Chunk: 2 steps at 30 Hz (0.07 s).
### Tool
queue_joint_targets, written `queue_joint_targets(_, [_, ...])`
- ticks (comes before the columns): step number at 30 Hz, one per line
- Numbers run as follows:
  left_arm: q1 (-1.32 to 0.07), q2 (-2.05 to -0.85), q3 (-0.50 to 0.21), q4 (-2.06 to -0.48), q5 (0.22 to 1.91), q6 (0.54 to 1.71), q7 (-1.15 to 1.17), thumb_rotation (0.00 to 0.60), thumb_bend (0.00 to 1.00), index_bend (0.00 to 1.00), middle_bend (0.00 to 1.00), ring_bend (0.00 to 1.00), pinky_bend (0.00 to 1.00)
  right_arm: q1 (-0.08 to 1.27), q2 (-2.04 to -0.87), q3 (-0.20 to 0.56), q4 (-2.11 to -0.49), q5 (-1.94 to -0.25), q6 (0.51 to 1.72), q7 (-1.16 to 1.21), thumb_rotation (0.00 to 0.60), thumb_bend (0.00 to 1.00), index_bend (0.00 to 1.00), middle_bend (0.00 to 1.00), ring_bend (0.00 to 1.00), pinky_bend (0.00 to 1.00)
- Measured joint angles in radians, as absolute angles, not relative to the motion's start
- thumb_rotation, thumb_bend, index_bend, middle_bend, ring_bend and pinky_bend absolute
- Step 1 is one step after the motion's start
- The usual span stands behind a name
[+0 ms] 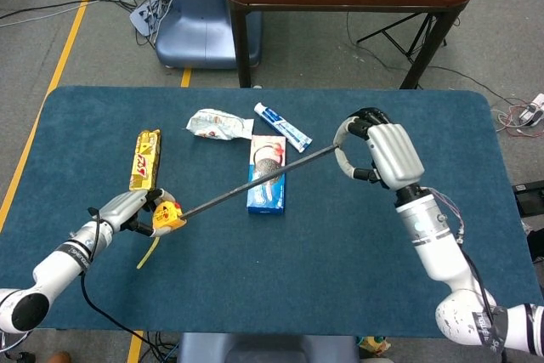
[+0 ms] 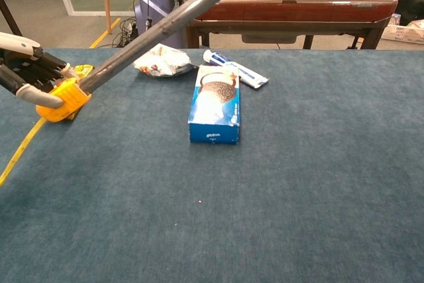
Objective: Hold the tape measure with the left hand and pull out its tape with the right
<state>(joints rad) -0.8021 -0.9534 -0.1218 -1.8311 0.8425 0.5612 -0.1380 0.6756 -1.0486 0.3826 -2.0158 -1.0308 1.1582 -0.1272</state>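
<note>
- Tape measure [image 1: 167, 215], yellow case: being gripped in left hand [image 1: 127, 208] at the table's [image 1: 425, 125] left front, lifted off the cloth; chest view placing it at the far left [image 2: 63, 99].
- Left hand fingers [image 2: 30, 74] wrapping the case from behind, closed on it, holding.
- Tape [image 1: 255, 183], dark blade: running taut and straight from the case up and to the right, crossing above the box [image 1: 267, 174] without touching it; in chest view rising diagonally out of the top edge [image 2: 165, 24].
- Right hand [image 1: 378, 152]: holding the far end of the tape at table centre-right, fingers curled in around the tape end; hand showing only in head view.
- Hands standing well apart, tape spanning between them.
- Yellow strap [image 1: 149, 250]: hanging from the case toward the front edge; in chest view slanting down-left [image 2: 20, 154].
- Box, blue, lying flat at table centre, long side pointing away from the robot.
- Toothpaste tube [image 1: 282, 127]: lying just behind the box, angled.
- Crumpled wrapper [image 1: 218, 124]: lying left of the tube.
- Snack bar [image 1: 145, 159], yellow: lying flat behind the left hand, near the left edge.
</note>
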Motion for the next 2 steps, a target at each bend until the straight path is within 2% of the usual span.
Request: queue_joint_targets(2, [-0.799,-0.957,-0.122,-1.823,0.856,0.548,-0.148,0.600,0.27,0.46,0.52,0.34,0.28,0.663,-1.033,0.381,-2.018,-1.039,1.156,-0.110,0.600,0.65,0.60,0.44,0.26,0.16])
